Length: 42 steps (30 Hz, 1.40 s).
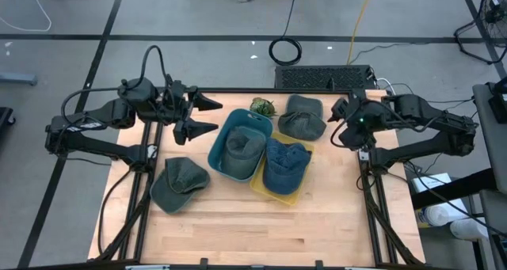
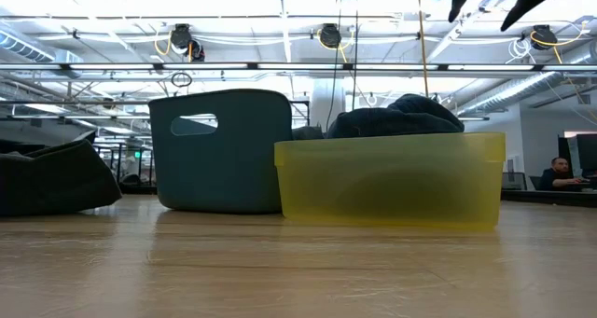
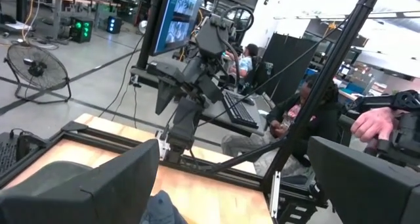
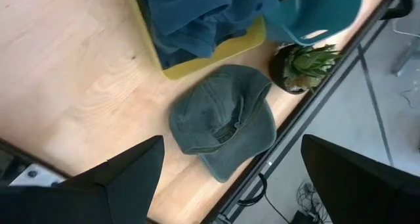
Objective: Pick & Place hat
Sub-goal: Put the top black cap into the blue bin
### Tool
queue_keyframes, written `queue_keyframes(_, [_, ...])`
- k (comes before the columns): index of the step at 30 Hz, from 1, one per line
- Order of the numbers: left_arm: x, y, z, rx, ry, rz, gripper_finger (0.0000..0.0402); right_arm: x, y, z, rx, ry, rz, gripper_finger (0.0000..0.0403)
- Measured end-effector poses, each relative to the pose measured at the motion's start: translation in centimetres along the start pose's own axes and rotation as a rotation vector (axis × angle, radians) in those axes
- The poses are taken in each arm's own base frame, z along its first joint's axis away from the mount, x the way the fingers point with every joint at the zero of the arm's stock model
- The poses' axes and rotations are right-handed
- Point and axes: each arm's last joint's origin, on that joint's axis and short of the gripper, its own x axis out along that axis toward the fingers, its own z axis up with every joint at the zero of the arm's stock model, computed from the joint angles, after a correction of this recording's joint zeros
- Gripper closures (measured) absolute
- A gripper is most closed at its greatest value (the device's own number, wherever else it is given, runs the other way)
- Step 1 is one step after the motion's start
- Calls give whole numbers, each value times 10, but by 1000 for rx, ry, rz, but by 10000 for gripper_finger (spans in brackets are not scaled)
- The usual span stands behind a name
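Several caps are in view. A grey-green cap [image 1: 302, 116] [image 4: 223, 122] lies flat on the table's far right part. Another green cap [image 1: 178, 183] [image 2: 51, 178] lies near the left. A grey cap [image 1: 242, 147] sits in the teal bin [image 1: 218, 155] [image 2: 224, 150]. A blue cap [image 1: 283, 165] [image 4: 197, 14] fills the yellow bin [image 1: 265, 192] [image 2: 392, 178]. My right gripper [image 1: 339, 121] [image 4: 233, 184] hangs open above and just right of the grey-green cap, touching nothing. My left gripper [image 1: 204, 116] [image 3: 233, 184] is open, raised left of the teal bin.
A small potted plant [image 1: 263, 107] [image 4: 305, 66] stands at the far edge between the teal bin and the grey-green cap. The table's metal frame rail [image 4: 308, 112] runs close behind that cap. Bare wood [image 1: 253, 230] lies along the near edge. People sit beyond the table [image 3: 295, 112].
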Motion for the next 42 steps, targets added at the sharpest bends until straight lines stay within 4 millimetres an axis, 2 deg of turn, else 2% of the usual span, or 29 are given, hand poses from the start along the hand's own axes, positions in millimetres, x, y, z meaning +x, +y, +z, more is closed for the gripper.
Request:
queue_keyframes(4, [0,0,0,-30,0,0,7,0,2,1,-33,-1,11,57])
queue_keyframes(7, [0,0,0,-66,0,0,7,8,5,1,-72,14,33,57])
queue_keyframes(11, [0,0,0,-87,0,0,7,28,12,-2,-91,69,91,57])
queue_keyframes(15, [0,0,0,-77,1,0,7,54,18,-3,-89,153,77,57])
queue_keyframes(21, [0,0,0,-83,1,0,7,92,25,-5,-162,156,48,58])
queue_keyframes(30, [0,0,0,-81,1,1,7,135,41,-28,-156,180,125,58])
queue_keyframes(38, [0,0,0,-82,1,0,7,160,41,-48,-134,190,66,58])
queue_keyframes(42, [0,0,0,-81,1,0,7,173,41,-58,-142,221,107,58])
